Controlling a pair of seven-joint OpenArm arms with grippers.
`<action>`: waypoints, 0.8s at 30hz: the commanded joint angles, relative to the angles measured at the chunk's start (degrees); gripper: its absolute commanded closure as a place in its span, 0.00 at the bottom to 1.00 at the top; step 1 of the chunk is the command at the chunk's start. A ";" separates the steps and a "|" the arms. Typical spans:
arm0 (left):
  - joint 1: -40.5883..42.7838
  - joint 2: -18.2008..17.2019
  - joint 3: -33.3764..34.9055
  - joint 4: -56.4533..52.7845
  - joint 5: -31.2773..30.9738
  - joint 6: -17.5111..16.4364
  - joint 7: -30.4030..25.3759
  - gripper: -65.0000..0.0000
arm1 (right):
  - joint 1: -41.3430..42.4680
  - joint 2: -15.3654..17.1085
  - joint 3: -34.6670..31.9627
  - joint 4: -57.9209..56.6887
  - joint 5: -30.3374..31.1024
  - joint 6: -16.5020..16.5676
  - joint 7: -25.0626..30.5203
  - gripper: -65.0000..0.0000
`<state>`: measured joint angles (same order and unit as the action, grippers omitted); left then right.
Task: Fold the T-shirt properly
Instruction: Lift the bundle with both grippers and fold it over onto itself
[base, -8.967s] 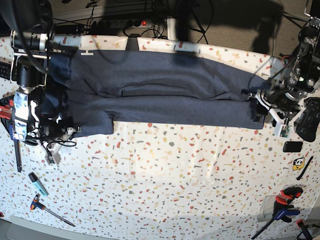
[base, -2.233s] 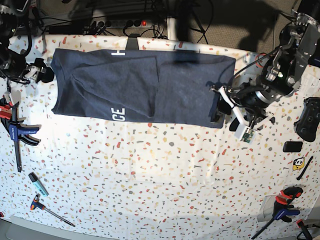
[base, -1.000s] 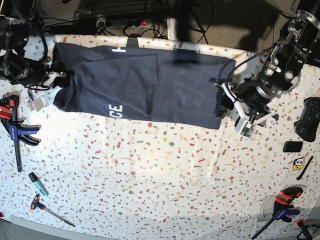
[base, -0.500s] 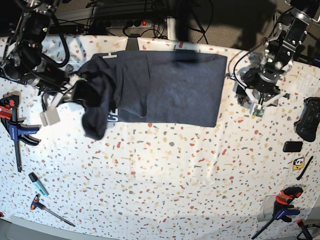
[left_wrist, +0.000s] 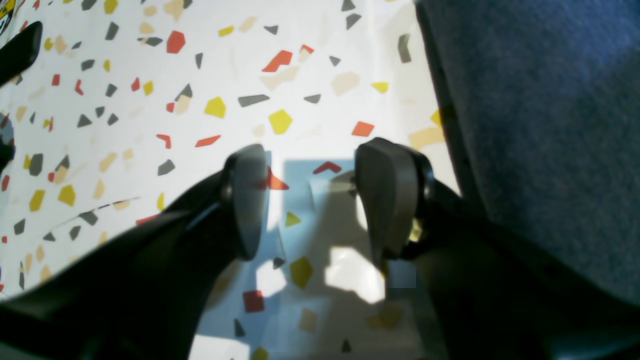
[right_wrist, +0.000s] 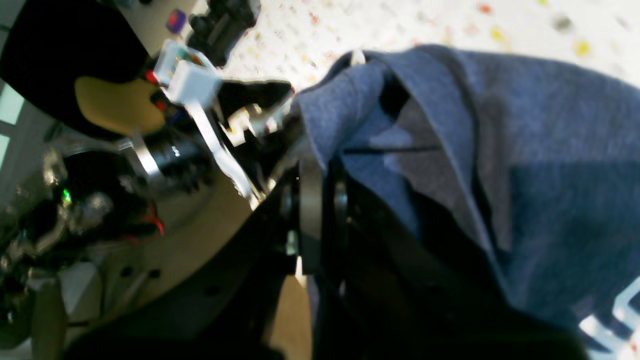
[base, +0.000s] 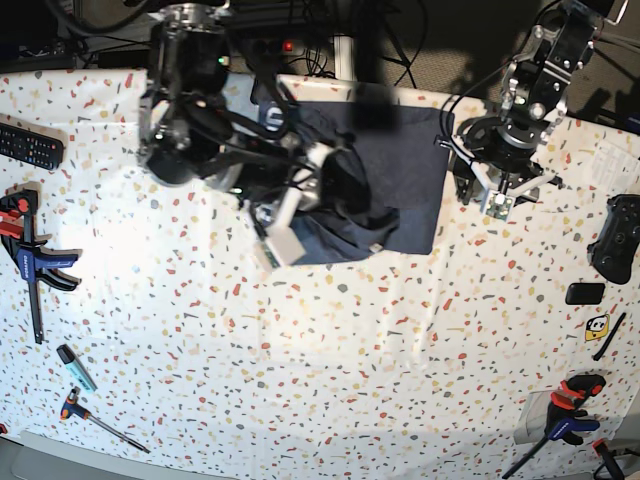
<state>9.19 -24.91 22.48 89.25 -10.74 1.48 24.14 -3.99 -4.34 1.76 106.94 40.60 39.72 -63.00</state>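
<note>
- The T-shirt (base: 395, 165) lies at the upper centre of the base view, its left end lifted and bunched.
- The right gripper (right_wrist: 317, 165) is pinched on that cloth: the crosswise fold looks to be in hand.
- The left gripper (left_wrist: 312, 200) stands spread and empty beside the shirt's right edge.
- Next likely: lay the end flat, edges aligned, then release.

The right end effector (right_wrist: 317, 210) pinches the T-shirt (right_wrist: 525, 165) (navy, bunched).
</note>
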 joint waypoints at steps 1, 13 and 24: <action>0.81 -0.02 0.48 -0.28 -1.22 -2.40 4.48 0.51 | 1.01 -1.25 -0.92 1.11 -0.31 0.28 1.75 1.00; 0.81 -0.13 0.46 0.94 -1.01 -2.40 4.52 0.54 | 1.09 -4.66 -9.55 -4.11 -8.72 -1.25 9.66 1.00; 0.81 -9.27 0.42 13.27 -0.31 3.39 7.61 0.55 | 1.49 -4.66 -14.38 -11.26 -8.79 -1.20 19.39 1.00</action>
<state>10.46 -33.67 23.29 101.43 -11.46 4.78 32.73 -3.46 -8.40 -12.43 94.80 30.22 38.15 -45.17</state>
